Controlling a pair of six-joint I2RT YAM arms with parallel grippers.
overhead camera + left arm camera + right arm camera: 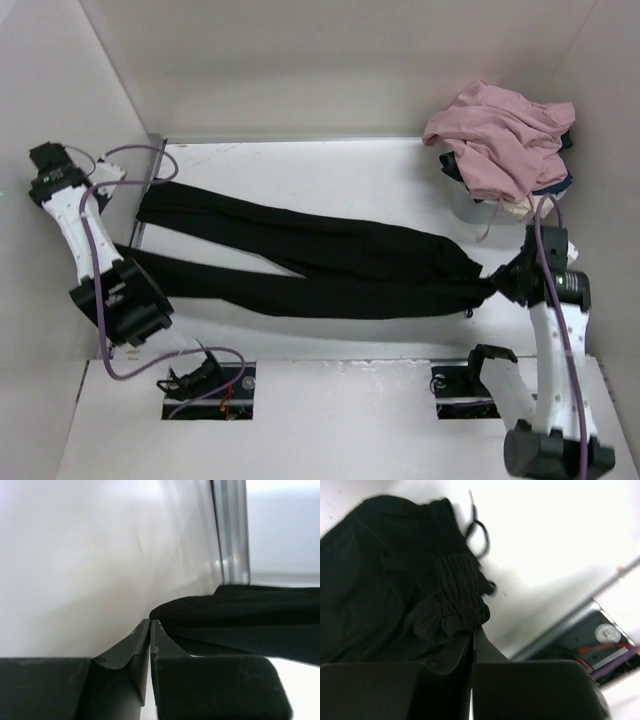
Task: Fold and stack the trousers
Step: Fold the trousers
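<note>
The black trousers (330, 265) lie stretched across the white table, with the legs pointing left and the waist at the right. My right gripper (497, 283) is shut on the bunched elastic waistband (460, 590), which sits gathered at its tips (472, 627). A drawstring loop (479, 532) trails beyond it. My left gripper (126, 260) is at the end of the nearer leg by the left wall. Its jaws (150, 622) are closed at the corner of the hem (170, 610), and the cloth (240, 620) runs off to the right. The far leg lies behind it.
A dusty-pink garment (500, 135) is heaped over navy and cream cloth (556, 183) on a pale tub (470, 205) at the back right. White walls enclose the table. A metal strip runs along the table's left edge, close to my left arm.
</note>
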